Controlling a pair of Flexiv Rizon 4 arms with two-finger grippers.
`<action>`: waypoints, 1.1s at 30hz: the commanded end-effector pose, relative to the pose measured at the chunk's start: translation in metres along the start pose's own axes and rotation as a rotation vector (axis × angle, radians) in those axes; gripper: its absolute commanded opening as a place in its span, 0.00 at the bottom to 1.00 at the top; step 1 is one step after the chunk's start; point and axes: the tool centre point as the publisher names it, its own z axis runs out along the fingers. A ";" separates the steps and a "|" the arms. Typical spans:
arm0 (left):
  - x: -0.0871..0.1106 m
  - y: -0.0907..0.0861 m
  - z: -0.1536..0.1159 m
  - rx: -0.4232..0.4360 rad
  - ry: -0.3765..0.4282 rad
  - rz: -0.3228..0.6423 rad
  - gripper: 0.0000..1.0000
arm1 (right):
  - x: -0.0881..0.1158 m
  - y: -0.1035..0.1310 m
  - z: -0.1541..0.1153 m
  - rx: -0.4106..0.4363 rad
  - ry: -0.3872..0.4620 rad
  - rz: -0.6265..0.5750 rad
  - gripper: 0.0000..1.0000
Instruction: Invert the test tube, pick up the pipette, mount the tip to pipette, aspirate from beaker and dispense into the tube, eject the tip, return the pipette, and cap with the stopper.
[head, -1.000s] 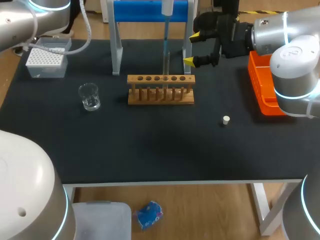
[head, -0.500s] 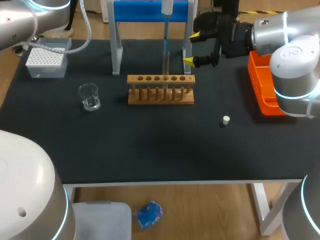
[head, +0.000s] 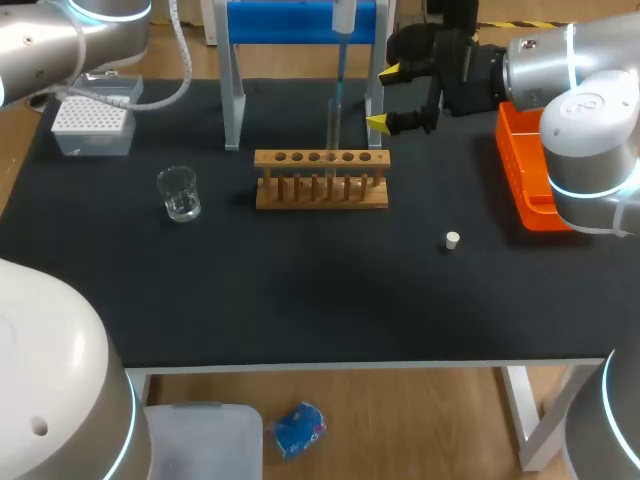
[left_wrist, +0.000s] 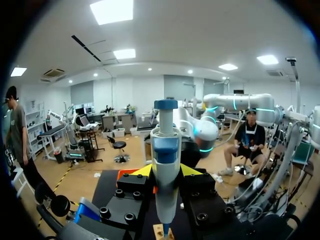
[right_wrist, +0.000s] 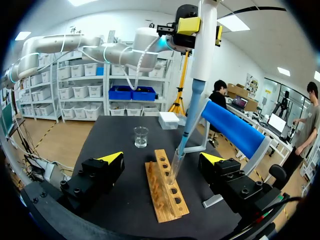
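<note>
Gripping the pipette (left_wrist: 165, 165), the left pincer (left_wrist: 166, 171) hangs over the racked tube (head: 333, 125); right pincer (head: 385, 96) gapes wide beside it.

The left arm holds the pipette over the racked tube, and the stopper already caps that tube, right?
No: the head view shows the stopper lying on the table, right of the rack, the tube uncapped. The pipette is held over it.
</note>
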 end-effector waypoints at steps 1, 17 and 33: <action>0.005 0.001 0.000 0.005 -0.004 0.001 0.00 | 0.000 0.000 0.000 -0.001 0.001 0.000 1.00; 0.006 0.009 -0.005 -0.002 -0.034 0.020 0.00 | 0.000 0.000 0.000 -0.001 0.001 0.000 1.00; 0.002 0.018 -0.001 0.011 -0.026 0.011 0.00 | 0.000 0.000 0.000 -0.001 0.001 0.000 1.00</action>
